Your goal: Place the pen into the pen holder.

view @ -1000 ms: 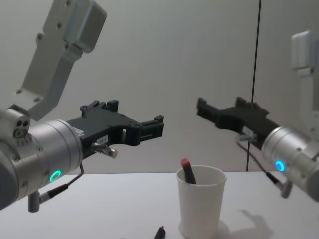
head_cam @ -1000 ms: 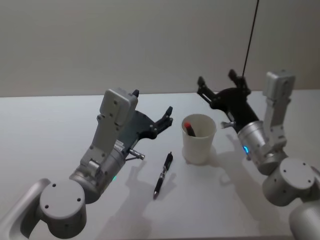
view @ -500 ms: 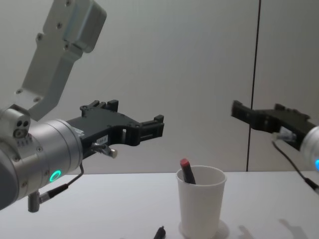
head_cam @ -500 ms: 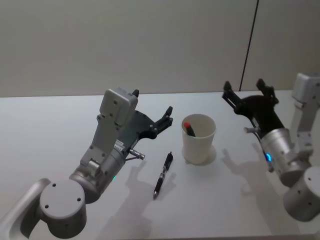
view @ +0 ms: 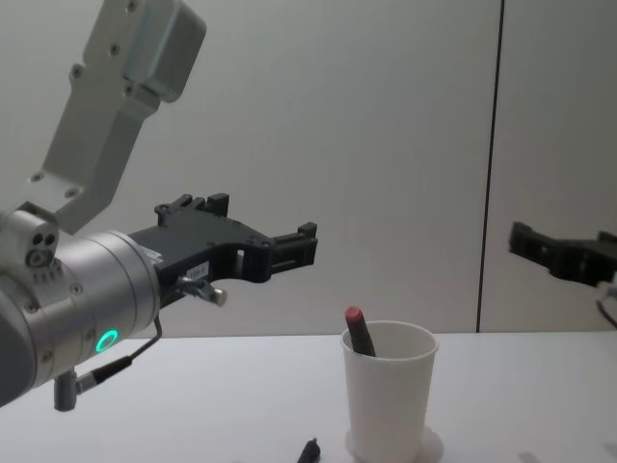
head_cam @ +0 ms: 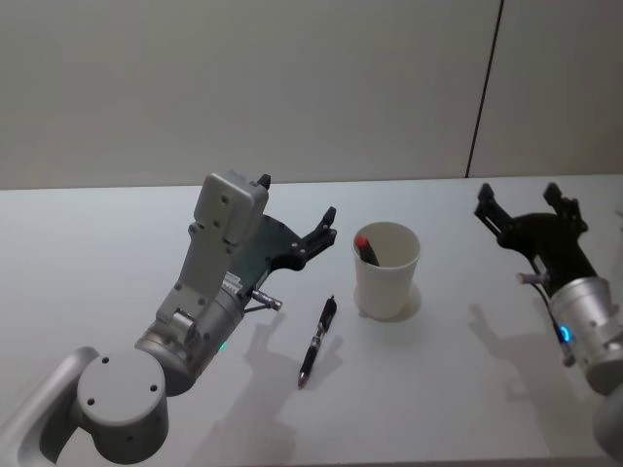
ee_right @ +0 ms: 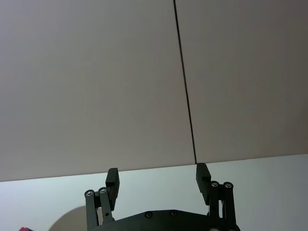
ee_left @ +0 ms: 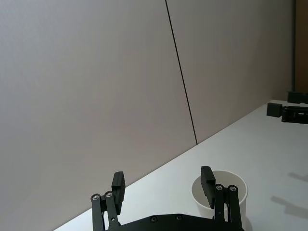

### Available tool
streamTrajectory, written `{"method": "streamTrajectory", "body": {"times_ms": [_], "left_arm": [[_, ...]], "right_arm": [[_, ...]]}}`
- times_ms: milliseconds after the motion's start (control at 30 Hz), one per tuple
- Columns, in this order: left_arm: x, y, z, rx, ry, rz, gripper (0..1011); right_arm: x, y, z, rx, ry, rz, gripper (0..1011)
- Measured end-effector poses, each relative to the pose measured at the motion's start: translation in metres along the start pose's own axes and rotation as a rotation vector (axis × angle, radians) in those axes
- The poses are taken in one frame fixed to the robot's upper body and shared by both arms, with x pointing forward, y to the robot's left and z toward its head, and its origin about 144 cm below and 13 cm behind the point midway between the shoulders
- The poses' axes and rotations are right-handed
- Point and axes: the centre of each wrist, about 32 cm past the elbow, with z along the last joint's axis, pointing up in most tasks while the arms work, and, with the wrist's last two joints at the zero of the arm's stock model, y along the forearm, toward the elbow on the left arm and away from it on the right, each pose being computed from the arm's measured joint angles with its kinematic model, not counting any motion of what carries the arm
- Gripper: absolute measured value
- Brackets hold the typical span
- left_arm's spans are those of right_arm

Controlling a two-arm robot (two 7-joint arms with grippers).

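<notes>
A black pen (head_cam: 318, 341) lies on the white table (head_cam: 97, 253) just left of the pen holder (head_cam: 389, 277), a white paper cup; its end shows low in the chest view (view: 308, 450). A second pen with a red top (head_cam: 367, 247) stands inside the pen holder (view: 386, 410). My left gripper (head_cam: 302, 209) hovers open and empty above the table, left of the cup and apart from both pens (view: 255, 220) (ee_left: 162, 183). My right gripper (head_cam: 521, 199) hangs open and empty well to the right of the cup (view: 569, 249) (ee_right: 157, 177).
A plain wall with a dark vertical seam (head_cam: 484, 88) stands behind the table. My left arm's grey wrist housing (head_cam: 229, 209) sits above the table, left of the lying pen. Bare table surface lies between the cup and the right gripper.
My right gripper has drawn away from above the cup to the right and lower, staying open. The left arm, both pens and the cup have not moved.
</notes>
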Motion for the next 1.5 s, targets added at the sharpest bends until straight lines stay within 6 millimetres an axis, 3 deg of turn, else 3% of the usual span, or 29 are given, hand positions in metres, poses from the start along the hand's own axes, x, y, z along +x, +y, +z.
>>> {"method": "streamTrajectory", "body": {"times_ms": [833, 1500], "left_arm": [[-0.001, 0.002, -0.001, 0.015, 0.018, 0.002, 1000], [-0.002, 0.019, -0.006, 0.186, 0.171, 0.015, 1000]], "right_arm": [[0.015, -0.020, 0.000, -0.039, -0.002, -0.060, 1001], [0.016, -0.023, 0.001, -0.044, -0.002, -0.067, 1001]]}}
